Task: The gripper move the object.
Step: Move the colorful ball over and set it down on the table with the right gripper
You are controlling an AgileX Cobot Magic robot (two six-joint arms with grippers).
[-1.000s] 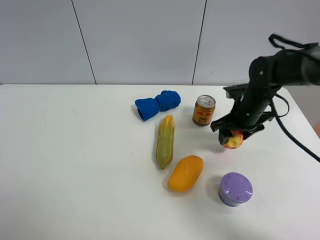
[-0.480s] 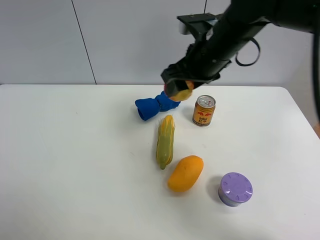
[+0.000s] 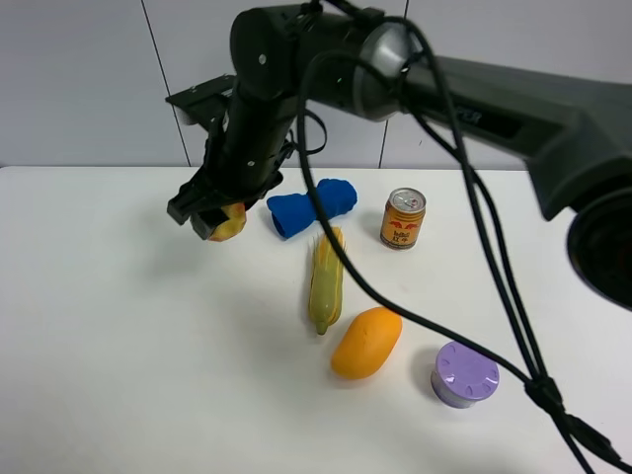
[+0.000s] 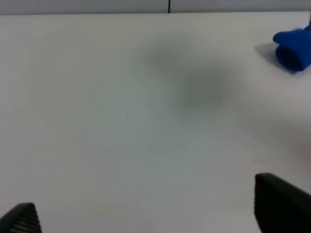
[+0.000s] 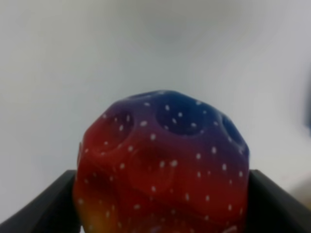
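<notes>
Exterior high: white table (image 3: 99, 346), grey wall (image 3: 79, 79)

Robotics lab, by the look: a cabled robot arm (image 3: 474, 99) over a white table (image 3: 99, 346), grey panelled wall (image 3: 79, 79) behind.

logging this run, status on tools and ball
Right tool shut on ball, lifted off table. Left tool open, empty. Blue cloth nearby, apart.

Grey panelled wall (image 3: 79, 79) behind white table (image 3: 99, 375) (dark seams (image 3: 166, 84))
</notes>
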